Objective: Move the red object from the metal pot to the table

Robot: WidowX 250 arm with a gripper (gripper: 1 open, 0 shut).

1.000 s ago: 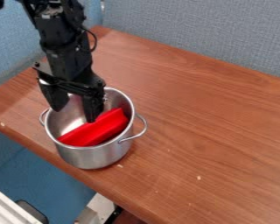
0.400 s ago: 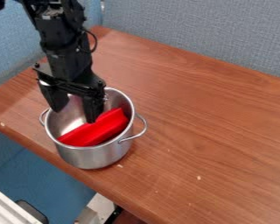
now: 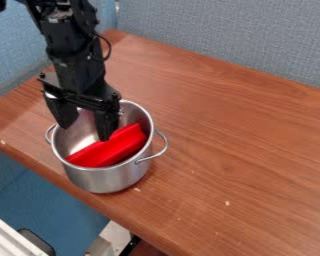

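Note:
The metal pot (image 3: 116, 172) stands near the table's front-left edge. Inside it the red object (image 3: 109, 148) lies tilted, leaning from the pot floor up toward the right rim. My black gripper (image 3: 83, 115) hangs from above, reaching into the left part of the pot with its fingers (image 3: 107, 118) spread open. One finger sits just left of the red object's upper end; nothing is held between them. The table (image 3: 230, 120) is reddish-brown wood grain.
A blue wall runs behind the table. The table's front edge drops off just beyond the pot at the lower left. Bare tabletop stretches to the right and behind the pot.

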